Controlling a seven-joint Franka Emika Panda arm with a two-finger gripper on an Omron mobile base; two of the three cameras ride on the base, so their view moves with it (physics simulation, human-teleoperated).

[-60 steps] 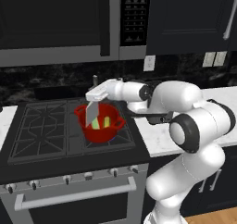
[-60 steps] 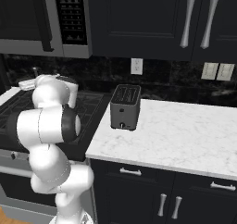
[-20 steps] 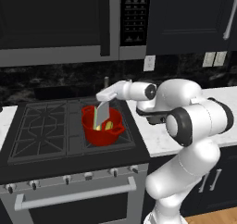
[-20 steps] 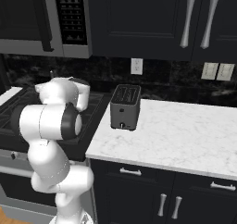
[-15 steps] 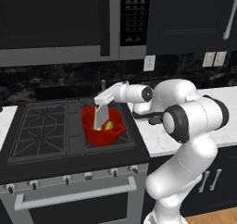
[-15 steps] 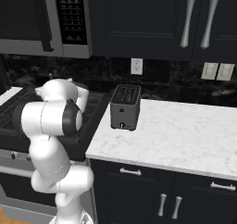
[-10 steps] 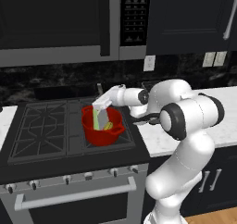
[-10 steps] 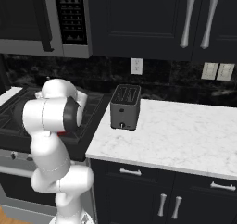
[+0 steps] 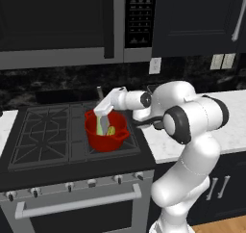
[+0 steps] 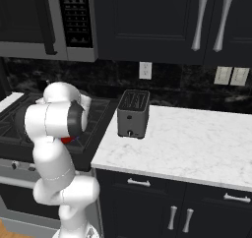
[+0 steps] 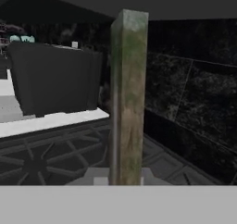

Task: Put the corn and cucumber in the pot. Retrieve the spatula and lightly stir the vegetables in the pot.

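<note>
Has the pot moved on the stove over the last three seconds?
Yes. The pot has slid right across the stove grates, toward the counter.

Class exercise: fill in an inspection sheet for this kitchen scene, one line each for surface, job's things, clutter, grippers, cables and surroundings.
Surface: black gas stove; white marble counter.
Job's things: red pot on the stove, corn and cucumber inside; spatula gripped, handle end up.
Clutter: toaster on the counter.
Grippers: gripper shut on the spatula, over the pot.
Cables: nothing seen.
Surroundings: microwave, dark cabinets, wall outlet.
</note>
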